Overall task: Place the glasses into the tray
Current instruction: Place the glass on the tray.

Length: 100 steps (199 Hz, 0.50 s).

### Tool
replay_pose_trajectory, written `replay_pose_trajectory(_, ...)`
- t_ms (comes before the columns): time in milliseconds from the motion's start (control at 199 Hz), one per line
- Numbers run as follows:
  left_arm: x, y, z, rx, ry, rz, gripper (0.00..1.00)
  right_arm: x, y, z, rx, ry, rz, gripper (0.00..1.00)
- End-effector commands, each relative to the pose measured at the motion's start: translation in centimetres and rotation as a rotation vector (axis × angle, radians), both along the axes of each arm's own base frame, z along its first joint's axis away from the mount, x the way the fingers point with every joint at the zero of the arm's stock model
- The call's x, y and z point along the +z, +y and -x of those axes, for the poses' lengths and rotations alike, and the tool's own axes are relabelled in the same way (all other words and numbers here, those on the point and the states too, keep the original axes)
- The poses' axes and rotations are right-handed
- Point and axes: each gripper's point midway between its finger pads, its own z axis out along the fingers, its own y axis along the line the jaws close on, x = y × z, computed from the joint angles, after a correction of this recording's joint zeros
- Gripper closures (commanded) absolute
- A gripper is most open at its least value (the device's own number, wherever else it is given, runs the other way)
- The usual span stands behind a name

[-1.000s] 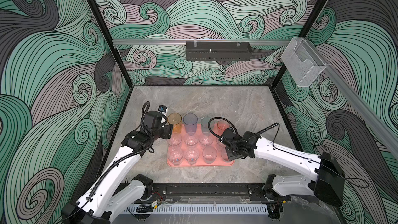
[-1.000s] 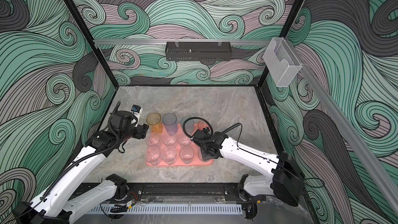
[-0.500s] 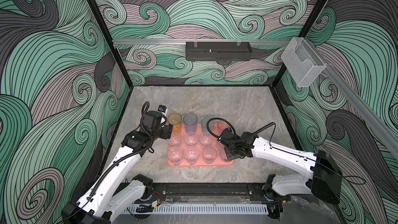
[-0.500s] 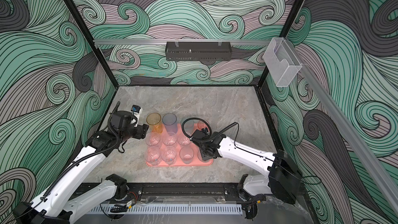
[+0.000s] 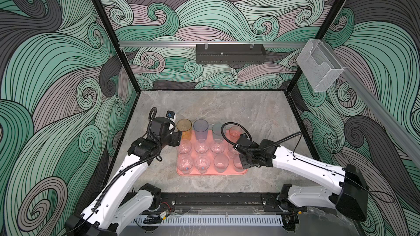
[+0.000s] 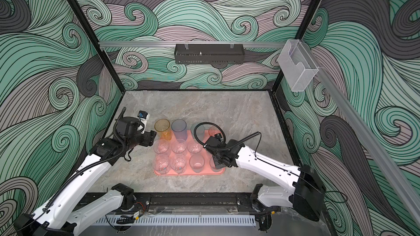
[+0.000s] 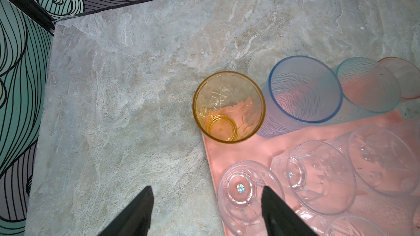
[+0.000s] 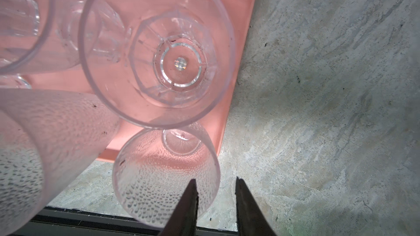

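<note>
The right gripper (image 8: 215, 179) is just releasing the dimpled glass (image 8: 159, 178) at the tray's (image 8: 218, 114) five o'clock corner (seemingly the last); left gripper (image 7: 206, 187) hangs open.

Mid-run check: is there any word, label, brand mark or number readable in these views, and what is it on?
No text can be read in any view.
The glasses, the tray, the black wall basket and the clear box show no lettering.
The blue part on the left arm's wrist is too small to tell whether it carries a mark.
</note>
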Motion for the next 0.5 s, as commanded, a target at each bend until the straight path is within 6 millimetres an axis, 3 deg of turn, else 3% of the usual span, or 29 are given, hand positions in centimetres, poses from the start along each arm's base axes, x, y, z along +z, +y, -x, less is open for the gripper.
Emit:
replay_pose_trajectory(0,1.3,0.2,-0.2,0.007,-0.035,0.016,0.23,2.6,-0.8,-1.1,-0.003,-0.061,0.019,0.65)
replay_pose_trajectory(135,2.7,-0.5,-0.1,-0.025,-0.077,0.065,0.23,5.8,-2.0,-3.5,-0.046,-0.153,-0.018,0.61)
replay_pose_trajectory(301,6.3,-0.2,-0.9,-0.002,-0.281,0.14,0.19,9.6,-5.1,-8.9,-0.164,-0.345,-0.061,0.55)
replay_pose_trajectory(421,8.2,2.0,-3.1,0.12,-0.427,0.133,0.16,11.4,-8.0,-13.8,-0.261,-0.553,-0.069,0.52)
replay_pose_trajectory(496,8.1,5.0,-4.7,0.293,-0.497,0.094,0.16,12.6,-9.6,-16.6,-0.322,-0.697,-0.08,0.49)
